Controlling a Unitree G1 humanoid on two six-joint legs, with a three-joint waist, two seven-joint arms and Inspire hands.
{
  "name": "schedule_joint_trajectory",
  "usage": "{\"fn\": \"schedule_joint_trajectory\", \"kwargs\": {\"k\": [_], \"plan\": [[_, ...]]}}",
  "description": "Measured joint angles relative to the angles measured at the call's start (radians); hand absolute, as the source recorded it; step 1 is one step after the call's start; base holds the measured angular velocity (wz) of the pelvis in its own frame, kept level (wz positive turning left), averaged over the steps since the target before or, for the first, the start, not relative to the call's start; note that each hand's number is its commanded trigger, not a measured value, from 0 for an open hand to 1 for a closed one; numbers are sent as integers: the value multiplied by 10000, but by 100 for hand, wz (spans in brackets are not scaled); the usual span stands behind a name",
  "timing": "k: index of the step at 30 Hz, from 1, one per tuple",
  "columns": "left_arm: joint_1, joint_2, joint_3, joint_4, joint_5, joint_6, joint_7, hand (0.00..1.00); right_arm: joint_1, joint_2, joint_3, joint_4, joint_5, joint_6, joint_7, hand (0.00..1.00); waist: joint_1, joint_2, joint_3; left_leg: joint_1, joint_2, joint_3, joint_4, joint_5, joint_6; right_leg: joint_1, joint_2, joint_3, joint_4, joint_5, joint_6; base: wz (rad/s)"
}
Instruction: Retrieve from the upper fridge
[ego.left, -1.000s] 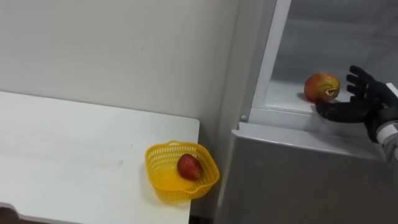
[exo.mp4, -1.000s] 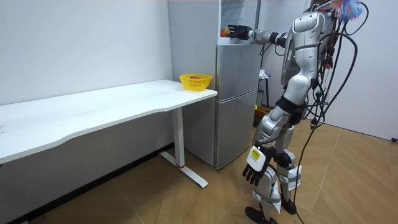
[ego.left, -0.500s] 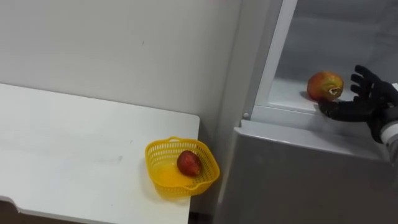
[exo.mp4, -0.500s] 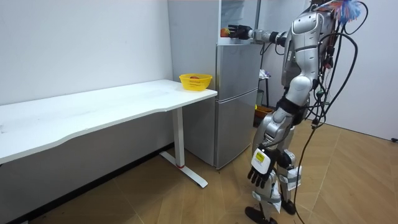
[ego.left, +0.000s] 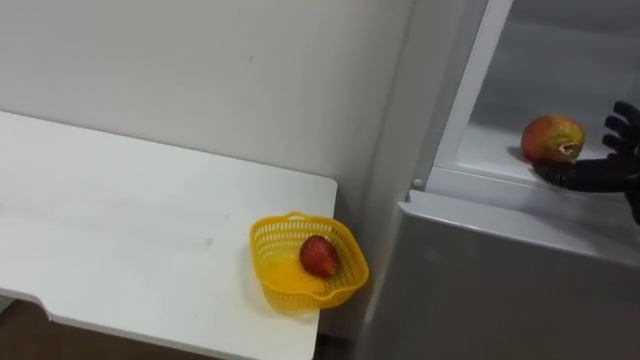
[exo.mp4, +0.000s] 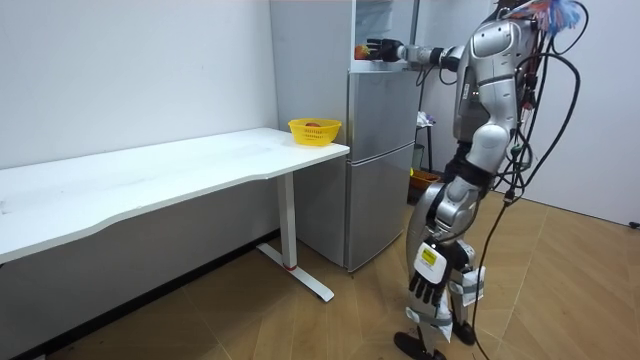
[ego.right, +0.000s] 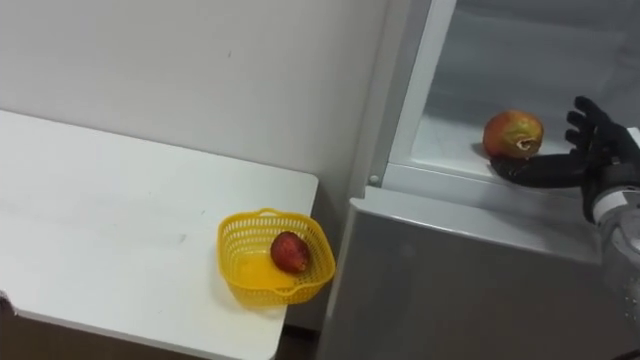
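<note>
A red and yellow fruit (ego.left: 552, 138) (ego.right: 513, 134) lies on the shelf of the open upper fridge compartment (ego.right: 470, 150). My right hand (ego.right: 590, 150) (ego.left: 612, 168) is open just to its right, fingers spread upward. The thumb stretches along the shelf edge in front of and below the fruit, with no grip on it. In the room view I stand before the fridge (exo.mp4: 380, 160) with the right arm (exo.mp4: 420, 54) raised to the top compartment. My left hand (exo.mp4: 427, 283) hangs by my leg with relaxed fingers.
A yellow basket (ego.left: 268, 262) (ego.right: 232, 262) holding a red fruit (ego.left: 319, 256) sits on the corner of the white table (ego.left: 100, 220) next to the fridge. The grey lower fridge door (ego.left: 500, 290) is closed below the shelf. A wall stands behind the table.
The eye view has shifted, so everything sits further right in the left eye picture. The right hand stays beside the fruit. In the room view the hanging left hand has swung slightly.
</note>
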Motion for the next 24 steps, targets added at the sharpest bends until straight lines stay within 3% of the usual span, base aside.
{"fn": "schedule_joint_trajectory", "kwargs": {"k": [8,24], "plan": [[76,42,3,0,6,394,-261,0,-44,0,-15,321,747,2,-318,0,172,-85,12,2,16,-30,21,16,-26,15,28,-10,-12,1,-2,0],[166,59,-1,-17,13,442,-357,0,-385,-1,0,979,623,-32,-194,0,359,11,-15,-1,20,-59,46,51,-42,2,27,-12,5,10,-20,0]]}}
